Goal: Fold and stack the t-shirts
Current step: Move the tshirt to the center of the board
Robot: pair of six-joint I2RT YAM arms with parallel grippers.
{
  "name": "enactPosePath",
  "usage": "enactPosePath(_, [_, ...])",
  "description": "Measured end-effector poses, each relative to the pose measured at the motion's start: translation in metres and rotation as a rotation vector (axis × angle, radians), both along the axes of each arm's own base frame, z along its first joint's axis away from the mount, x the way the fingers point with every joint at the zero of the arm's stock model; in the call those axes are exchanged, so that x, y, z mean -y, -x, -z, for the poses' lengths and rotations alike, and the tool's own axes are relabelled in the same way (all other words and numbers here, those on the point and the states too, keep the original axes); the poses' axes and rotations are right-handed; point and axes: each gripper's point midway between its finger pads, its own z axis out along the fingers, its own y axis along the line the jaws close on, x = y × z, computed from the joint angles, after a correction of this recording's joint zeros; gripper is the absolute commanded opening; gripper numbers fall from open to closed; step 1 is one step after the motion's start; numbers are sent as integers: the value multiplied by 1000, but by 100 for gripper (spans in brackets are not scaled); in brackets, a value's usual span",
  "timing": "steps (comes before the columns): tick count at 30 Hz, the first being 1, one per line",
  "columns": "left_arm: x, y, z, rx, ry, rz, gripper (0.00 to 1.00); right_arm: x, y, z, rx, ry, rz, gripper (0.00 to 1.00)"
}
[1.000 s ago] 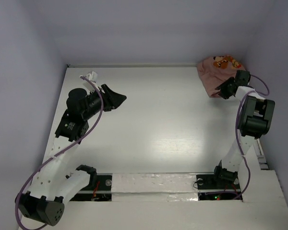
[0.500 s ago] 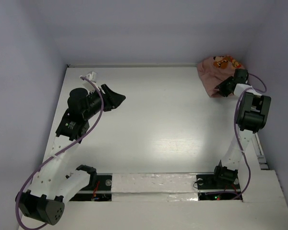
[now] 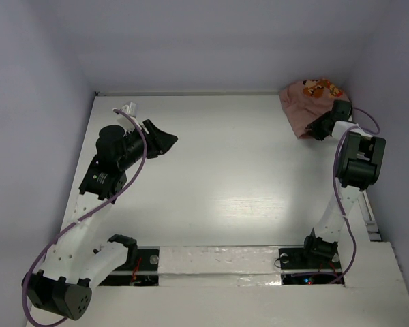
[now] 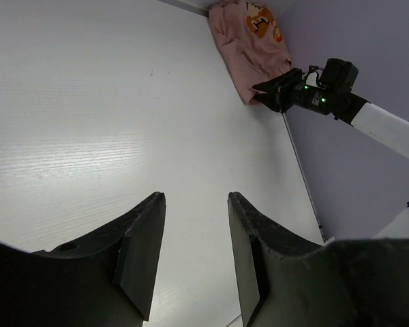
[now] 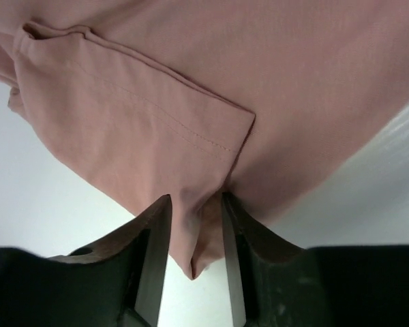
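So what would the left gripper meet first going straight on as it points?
The left gripper would likely meet the bare white tabletop first; the salmon-pink cotton t-shirt lies farther off, rightward.

I see right gripper (image 5: 195,211) at the near edge of the t-shirt (image 5: 157,82), arm stretched out, jaws closing on a fold; left gripper (image 4: 194,204) hangs well apart from the t-shirt, jaws parted.
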Motion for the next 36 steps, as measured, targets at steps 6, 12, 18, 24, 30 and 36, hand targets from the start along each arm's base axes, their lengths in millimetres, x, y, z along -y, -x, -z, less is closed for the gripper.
enactPosePath(6, [0,0,0,0,0,-2,39,0,-1,-1,2,1,-3,21])
enactPosePath(12, [0,-1,1,-1,0,-2,38,2,-2,-2,8,32,-25,0])
enactPosePath(18, [1,-7,8,-19,-16,-5,36,-6,-5,-43,78,127,-110,0])
enactPosePath(24, [-9,-28,4,-33,-67,-89,34,-104,-27,-273,545,241,-346,0])
enactPosePath(30, [-19,-38,-17,9,-65,-161,34,-200,74,-567,1242,256,-584,0])
enactPosePath(36, [-28,-42,-20,7,-71,-219,42,-225,210,-691,1671,251,-757,0])
